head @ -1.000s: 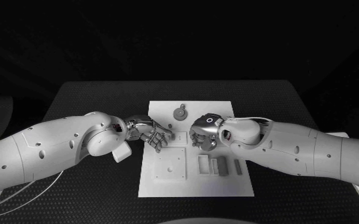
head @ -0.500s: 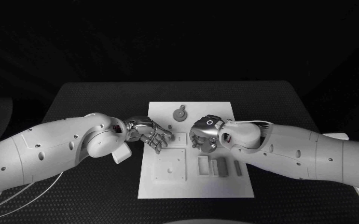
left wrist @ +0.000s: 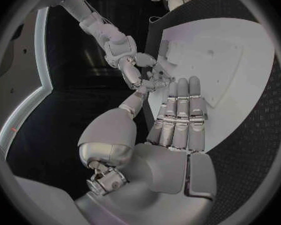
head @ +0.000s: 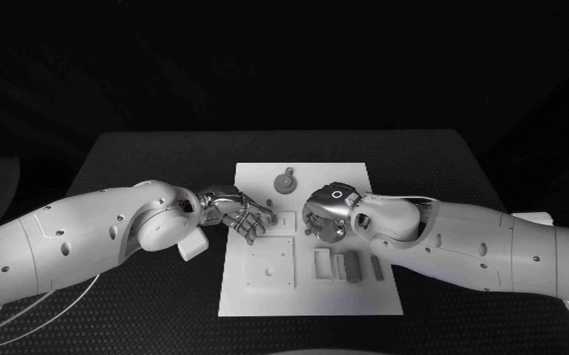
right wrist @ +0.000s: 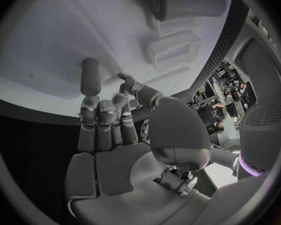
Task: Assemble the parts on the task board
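**Right hand stays nearly still over the board's right half**

Over the last second our right hand (head: 325,214) has barely moved over the task board (head: 311,301), and our left hand (head: 246,214) has stayed at the board's left edge. Whether either hand holds a part we cannot tell. Grey parts (head: 348,265) lie just near of the right hand; a round part (head: 286,180) sits at the far end. We judge a placement near.

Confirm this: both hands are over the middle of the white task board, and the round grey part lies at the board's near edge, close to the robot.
Not quite. The round grey part lies near the far edge of the task board, beyond the hands, as the head view shows. The left hand is at the board's left edge, and the right hand is right of the board's middle.
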